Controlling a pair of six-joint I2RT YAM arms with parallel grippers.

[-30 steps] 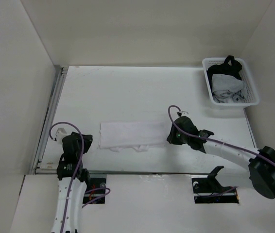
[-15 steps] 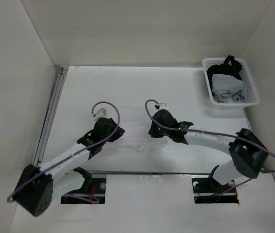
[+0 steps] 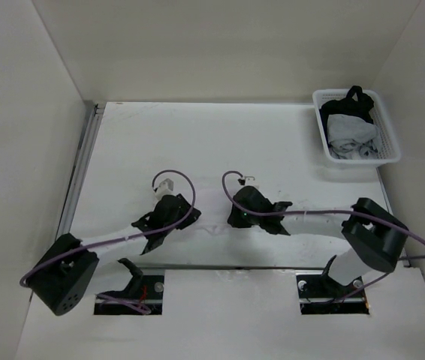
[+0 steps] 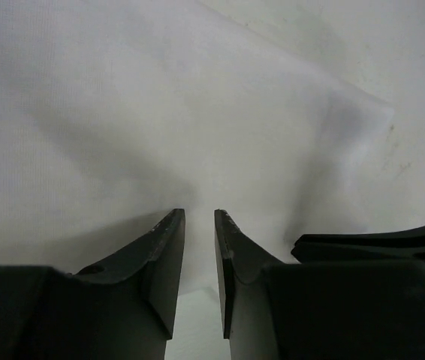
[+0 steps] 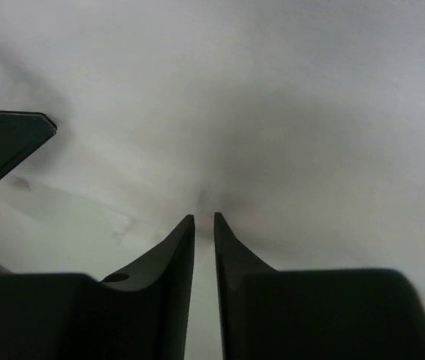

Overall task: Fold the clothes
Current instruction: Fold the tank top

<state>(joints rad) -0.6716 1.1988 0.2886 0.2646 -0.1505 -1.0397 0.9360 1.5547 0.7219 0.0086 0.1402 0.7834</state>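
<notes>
Found the clothes (image 4: 122, 112) lying flat on the table (image 3: 197, 142), spread directly under and ahead of both grippers and filling the stretch between them.

Saw the left gripper (image 4: 197, 217) down low, fingertips (image 4: 173, 221) at the white fabric, with only a narrow slot between the jaws. Could not tell whether pinching a fold or merely resting on it. Saw the right gripper (image 5: 203, 217) equally low, jaws nearly together, with a small pucker in the cloth just ahead of the tips. Again could not tell whether holding anything.

Noted a cloth edge running ahead and to the right of the left gripper, ending in a corner (image 4: 387, 112) with bare tabletop beyond.

Had open tabletop well beyond both grippers, right up to the back wall (image 3: 220, 52). Had more room off to the left of the left gripper, as far as a metal rail (image 3: 77, 187).

Spotted a white mesh basket (image 3: 390, 131) far ahead and to the right of the right gripper, well apart from it and close by the side wall. Held a dark garment (image 3: 351, 101) at its far end and a pale crumpled one (image 3: 348, 129) on the side nearer that gripper.
</notes>
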